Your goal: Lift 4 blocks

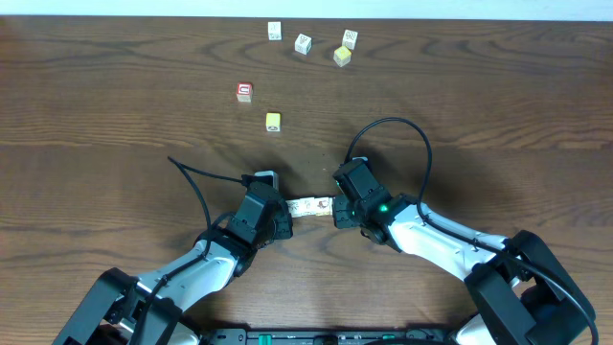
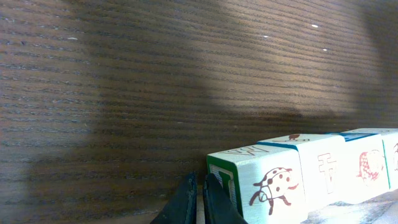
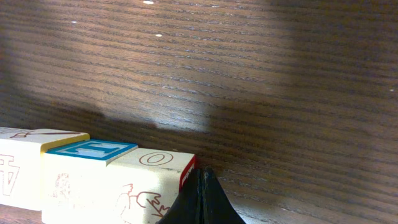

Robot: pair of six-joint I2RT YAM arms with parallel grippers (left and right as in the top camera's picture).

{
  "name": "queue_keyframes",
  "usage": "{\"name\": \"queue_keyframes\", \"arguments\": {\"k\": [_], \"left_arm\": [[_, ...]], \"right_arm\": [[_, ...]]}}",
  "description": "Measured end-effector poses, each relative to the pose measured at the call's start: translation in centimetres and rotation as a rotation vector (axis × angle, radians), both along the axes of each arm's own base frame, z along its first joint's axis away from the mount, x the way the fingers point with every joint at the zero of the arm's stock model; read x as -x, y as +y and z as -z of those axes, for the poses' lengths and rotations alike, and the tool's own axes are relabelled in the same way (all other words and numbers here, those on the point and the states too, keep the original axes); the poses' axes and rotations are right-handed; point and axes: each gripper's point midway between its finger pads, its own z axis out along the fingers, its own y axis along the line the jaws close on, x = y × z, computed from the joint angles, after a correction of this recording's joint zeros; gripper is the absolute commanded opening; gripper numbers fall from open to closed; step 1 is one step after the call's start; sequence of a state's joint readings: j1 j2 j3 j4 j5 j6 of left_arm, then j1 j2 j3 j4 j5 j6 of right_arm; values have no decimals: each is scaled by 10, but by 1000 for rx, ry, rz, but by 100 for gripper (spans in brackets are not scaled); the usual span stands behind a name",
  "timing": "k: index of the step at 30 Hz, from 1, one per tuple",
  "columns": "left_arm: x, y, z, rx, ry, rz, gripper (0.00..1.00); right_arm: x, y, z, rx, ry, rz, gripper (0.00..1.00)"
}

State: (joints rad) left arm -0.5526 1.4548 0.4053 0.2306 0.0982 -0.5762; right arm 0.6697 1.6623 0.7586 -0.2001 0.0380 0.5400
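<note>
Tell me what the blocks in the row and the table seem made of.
The blocks look like painted wood: matte cream faces, printed pictures, coloured borders; plastic is possible. The table shows dark brown grain lines with slight sheen: wood, veneer or laminate.

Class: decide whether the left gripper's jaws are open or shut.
Shut: the left gripper has its fingers together, empty, beside the row of blocks.
</note>
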Motion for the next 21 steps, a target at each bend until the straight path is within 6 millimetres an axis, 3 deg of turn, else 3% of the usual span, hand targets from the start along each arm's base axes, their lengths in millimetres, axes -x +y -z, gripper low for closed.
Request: {"name": "queue_keyframes", "arguments": {"k": [3, 11, 21], "left_arm": [[-1, -1, -1, 2, -2, 1, 15], [1, -3, -1, 9, 4, 10, 7], [3, -4, 0, 8, 11, 16, 7]], "right_arm": [[0, -3, 1, 12, 0, 3, 1], [2, -5, 2, 19, 11, 3, 1], [3, -5, 3, 20, 15, -2, 1]]}}
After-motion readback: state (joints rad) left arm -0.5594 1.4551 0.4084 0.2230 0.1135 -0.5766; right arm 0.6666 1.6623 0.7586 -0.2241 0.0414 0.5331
